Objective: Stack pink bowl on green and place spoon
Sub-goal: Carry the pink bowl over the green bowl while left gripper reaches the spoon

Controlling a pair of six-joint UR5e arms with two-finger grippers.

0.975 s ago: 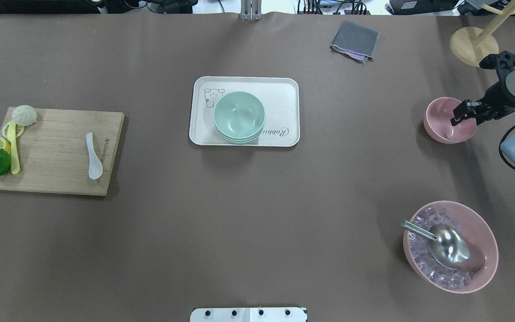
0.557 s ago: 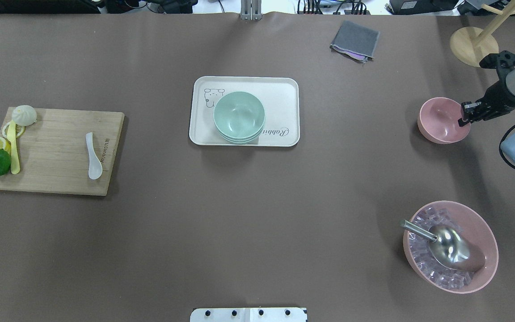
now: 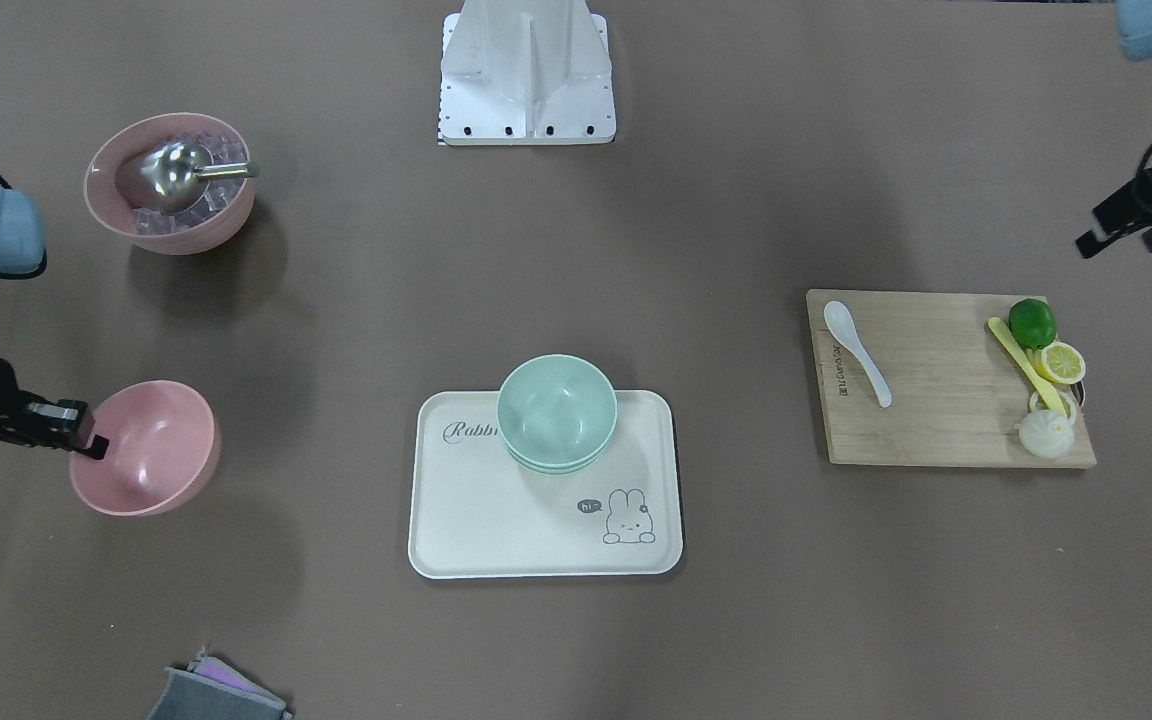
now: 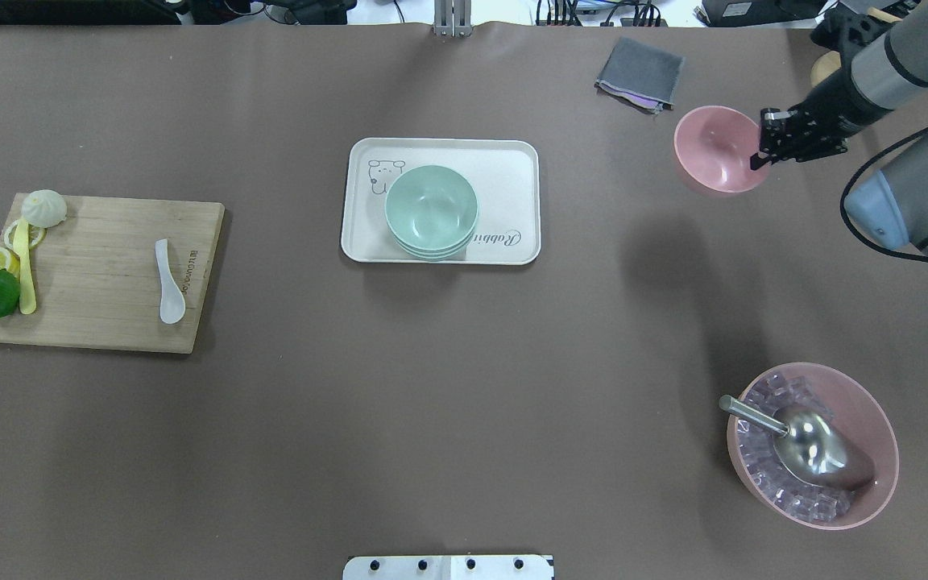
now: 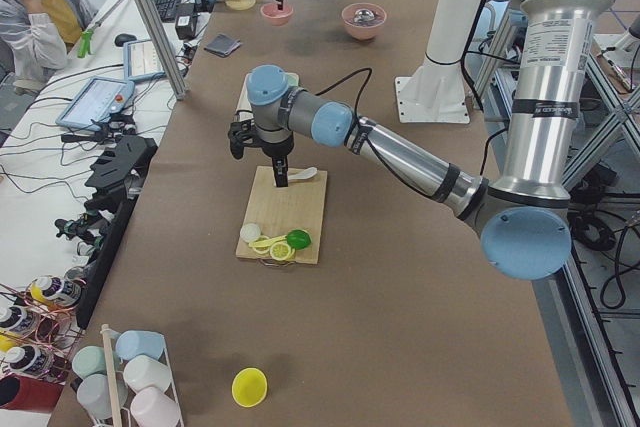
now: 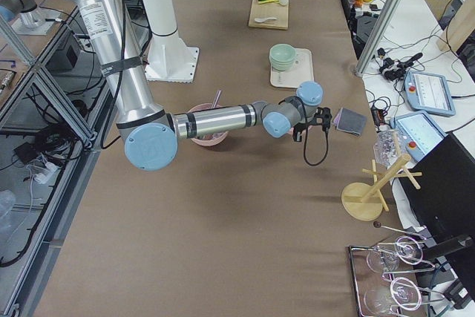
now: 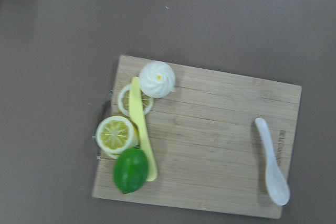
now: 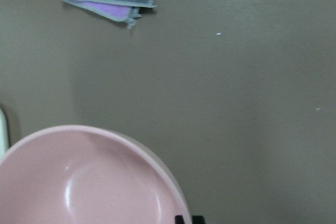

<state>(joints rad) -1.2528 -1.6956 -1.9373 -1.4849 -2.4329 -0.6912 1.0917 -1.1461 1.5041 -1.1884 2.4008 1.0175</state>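
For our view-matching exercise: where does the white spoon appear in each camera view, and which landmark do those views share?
Front-facing: white spoon right of centre, cutting board's left end.
Overhead: spoon at left, board's right end.
Exterior left: spoon mid-picture, board's far end.
Exterior right: spoon top centre, far off.
Left wrist: spoon lower right.
Right wrist: not in it.
Shared landmark: the cutting board under it.

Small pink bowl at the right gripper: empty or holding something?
Empty. In the right wrist view the pink bowl shows a bare, glossy inside; the overhead view agrees.
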